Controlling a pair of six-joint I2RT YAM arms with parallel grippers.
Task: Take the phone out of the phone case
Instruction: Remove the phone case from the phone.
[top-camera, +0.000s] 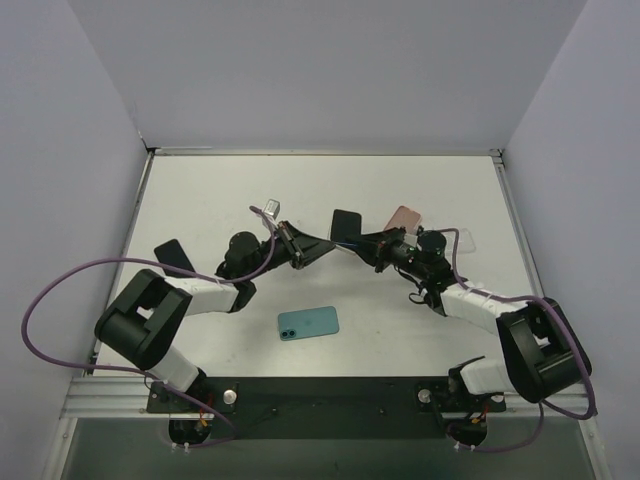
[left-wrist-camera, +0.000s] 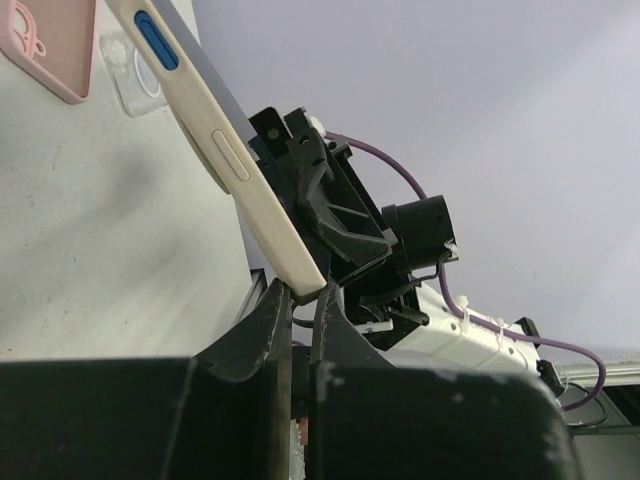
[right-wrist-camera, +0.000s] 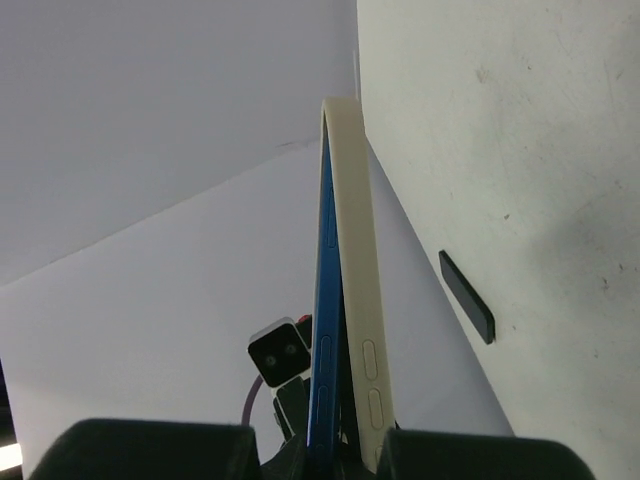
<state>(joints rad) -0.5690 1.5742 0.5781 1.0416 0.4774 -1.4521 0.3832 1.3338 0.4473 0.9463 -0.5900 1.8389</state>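
While both arms hold the work clear of the worktop (top-camera: 430, 180), above its middle, the left end effector (top-camera: 297, 245) pinches one end of the cream case (left-wrist-camera: 240, 170). Its fingers are pressed nearly together on the rim, apparently to peel it back. Between the arms the blue phone (right-wrist-camera: 323, 350) sits in that case, its edge showing beside the cream rim in the right wrist view, so the removal looks under way but not finished. The right end effector (top-camera: 372, 245) clamps phone and case together at the opposite end, seemingly as the anchor against the pull. Other items lie on the white, scuffed worktop: a black slab (top-camera: 172, 255) by the left edge, a teal phone (top-camera: 308, 322) toward the middle of the near edge, and a pink case (top-camera: 405, 217) and a clear case (top-camera: 462, 240) toward the right edge. Plain pale walls (top-camera: 330, 70) box in three sides, and purple cables (top-camera: 60, 290) trail from both arms.
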